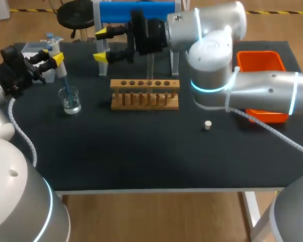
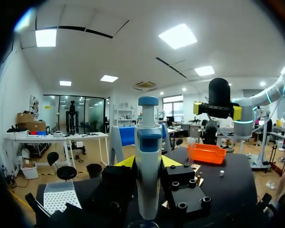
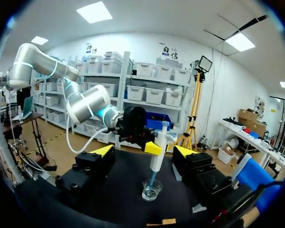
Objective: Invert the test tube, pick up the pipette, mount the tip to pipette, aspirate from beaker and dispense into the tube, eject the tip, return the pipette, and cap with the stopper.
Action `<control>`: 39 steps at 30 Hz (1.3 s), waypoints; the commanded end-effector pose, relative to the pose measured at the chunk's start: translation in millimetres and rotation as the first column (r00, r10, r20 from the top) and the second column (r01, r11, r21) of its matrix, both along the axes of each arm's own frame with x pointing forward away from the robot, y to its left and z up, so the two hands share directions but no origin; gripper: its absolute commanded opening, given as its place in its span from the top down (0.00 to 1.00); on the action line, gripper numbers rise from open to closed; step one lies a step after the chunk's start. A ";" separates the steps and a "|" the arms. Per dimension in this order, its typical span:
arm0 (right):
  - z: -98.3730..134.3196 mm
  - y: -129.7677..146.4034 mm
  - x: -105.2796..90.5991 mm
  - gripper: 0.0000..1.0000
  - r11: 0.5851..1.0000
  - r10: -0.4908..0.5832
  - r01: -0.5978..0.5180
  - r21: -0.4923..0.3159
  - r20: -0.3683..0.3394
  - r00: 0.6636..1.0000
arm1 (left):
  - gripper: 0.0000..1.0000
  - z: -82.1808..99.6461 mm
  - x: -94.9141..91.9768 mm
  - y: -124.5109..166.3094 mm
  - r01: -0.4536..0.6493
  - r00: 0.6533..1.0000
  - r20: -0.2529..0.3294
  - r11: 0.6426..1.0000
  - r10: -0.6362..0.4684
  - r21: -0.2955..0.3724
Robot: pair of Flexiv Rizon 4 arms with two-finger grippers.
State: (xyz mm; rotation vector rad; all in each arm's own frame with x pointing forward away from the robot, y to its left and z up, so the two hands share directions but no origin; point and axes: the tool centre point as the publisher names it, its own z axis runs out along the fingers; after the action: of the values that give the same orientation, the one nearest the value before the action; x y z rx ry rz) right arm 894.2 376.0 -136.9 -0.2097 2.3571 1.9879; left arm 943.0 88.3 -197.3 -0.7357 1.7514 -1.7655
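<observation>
Left claw (image 1: 53, 56) grips the pipette (image 1: 59, 64) upright, tip down in the beaker (image 1: 70, 101) at the left of the worktop (image 1: 141, 151). Right claw (image 1: 103, 45) hangs open, holding nothing. Prob. aspirating: tip submerged, off the glass, 1 slow draw.

In the left wrist view the pipette (image 2: 148, 142) covers most of the yellow tips of the left gripper (image 2: 148, 162). Its lower end runs off the edge, where only a sliver of the beaker (image 2: 143, 223) rim shows. From overhead, the right arm (image 1: 262, 91) hides the middle of the orange tray (image 1: 260, 61), and the right gripper (image 1: 104, 46) and its wrist cover much of the blue stand (image 1: 141, 10). The tip box (image 1: 31, 48) is half hidden behind the left gripper. Whether any hole of the wooden rack (image 1: 145, 94) holds a tube cannot be told.
</observation>
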 end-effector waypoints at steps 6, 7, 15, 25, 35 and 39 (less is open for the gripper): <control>10.8 15.9 11.2 1.00 0.986 0.162 -0.161 0.031 -0.029 0.986 | 1.00 0.3 -0.1 -0.4 -0.001 1.000 0.001 1.000 0.001 0.000; 12.4 17.6 11.8 1.00 0.985 0.171 -0.169 0.040 -0.033 0.985 | 1.00 0.3 -0.1 -0.4 -0.001 1.000 0.001 1.000 0.001 0.000; 22.2 32.2 16.4 1.00 0.980 0.193 -0.190 0.054 -0.044 0.980 | 1.00 0.3 -0.1 -0.4 -0.001 1.000 0.001 1.000 0.001 0.000; 28.3 54.8 23.8 1.00 0.974 0.218 -0.209 0.084 -0.116 0.969 | 1.00 0.3 -0.1 -0.4 -0.001 1.000 0.001 1.000 0.001 0.000; 35.8 79.4 28.4 1.00 0.969 0.237 -0.225 0.106 -0.128 0.963 | 1.00 0.3 -0.1 -0.4 -0.001 1.000 0.001 1.000 0.001 0.000; 36.8 89.1 29.6 1.00 0.968 0.242 -0.229 0.106 -0.131 0.961 | 1.00 0.3 -0.1 -0.4 -0.001 1.000 0.001 1.000 0.001 0.000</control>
State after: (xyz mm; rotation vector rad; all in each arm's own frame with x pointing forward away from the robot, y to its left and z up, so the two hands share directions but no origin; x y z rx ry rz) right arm 916.4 454.9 -99.3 -0.3283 2.4009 2.2725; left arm 943.2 88.3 -196.7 -0.7356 1.7544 -1.7651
